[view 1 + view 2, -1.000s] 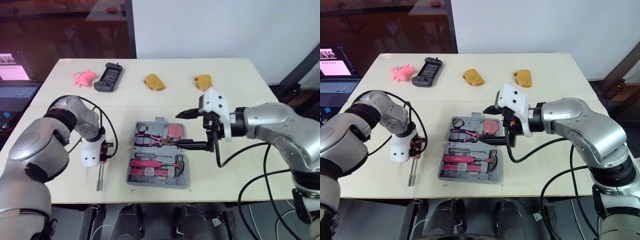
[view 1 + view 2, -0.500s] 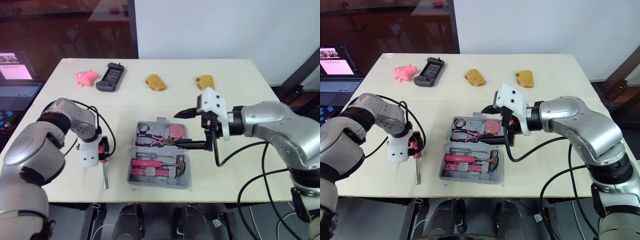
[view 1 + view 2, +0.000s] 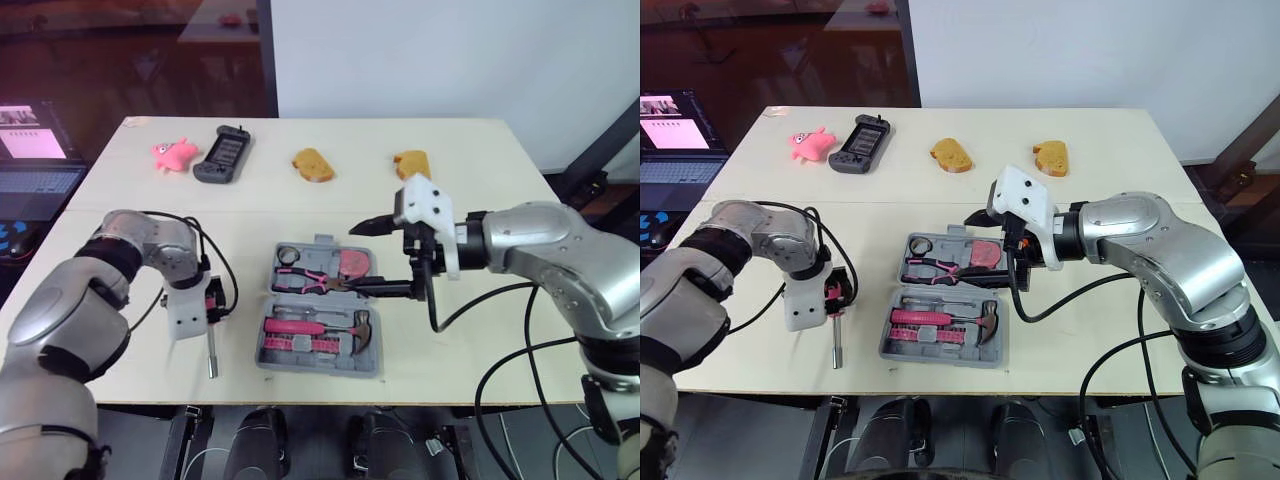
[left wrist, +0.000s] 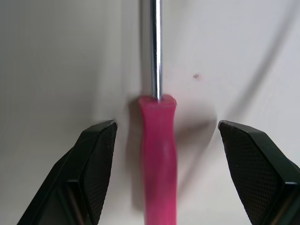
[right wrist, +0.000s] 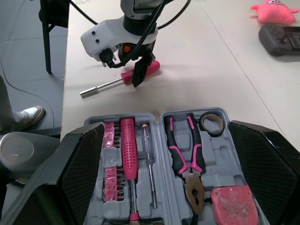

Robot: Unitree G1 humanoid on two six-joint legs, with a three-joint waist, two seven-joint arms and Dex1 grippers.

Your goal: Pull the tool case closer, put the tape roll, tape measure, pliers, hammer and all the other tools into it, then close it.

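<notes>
Closest to us, the pink screwdriver [image 4: 158, 154] lay flat on the counter [image 3: 350, 190], just left of the open tool case [image 3: 318, 367], with its metal end pointing at us. We thought this was the tool to pick up next. To do it well, we should keep the pink handle right in the middle, squeeze until the grip is tight, lift straight up, then carry it to a free slot in the case. Our left end effector [image 4: 167, 126] sat low over the handle with its fingers wide apart, one on each side. It held nothing. In the case lay the hammer [image 3: 350, 328], pliers [image 5: 187, 159], tape roll [image 5: 212, 123] and tape measure [image 5: 233, 206]. Our right end effector [image 3: 352, 258] hung over the right side of the case, fingers wide apart and empty. Far back lay a pink toy [image 3: 172, 153], a black gadget [image 3: 222, 155] and two bits of bread [image 3: 311, 164].
</notes>
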